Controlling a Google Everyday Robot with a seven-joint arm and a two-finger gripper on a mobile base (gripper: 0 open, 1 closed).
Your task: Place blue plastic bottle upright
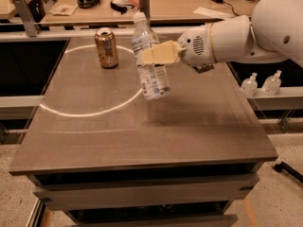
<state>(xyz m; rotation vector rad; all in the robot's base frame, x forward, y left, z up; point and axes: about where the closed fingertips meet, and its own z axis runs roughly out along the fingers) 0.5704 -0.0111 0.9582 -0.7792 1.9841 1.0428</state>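
Note:
The blue plastic bottle (pixel 150 70) is clear and pale, with a white cap at its top and a white label. It hangs nearly upright, leaning a little, held above the grey table (pixel 142 126). My gripper (pixel 154 56) reaches in from the right on a white arm and is shut on the bottle around its middle with its cream fingers (pixel 158 54). The bottle's base is clear of the tabletop, with its shadow below it.
A copper-coloured drink can (pixel 106 48) stands upright at the table's back left. A dark flat object (pixel 203 69) lies behind my wrist. Two small clear pump bottles (pixel 261 83) stand on a ledge to the right. A cluttered desk runs behind the table.

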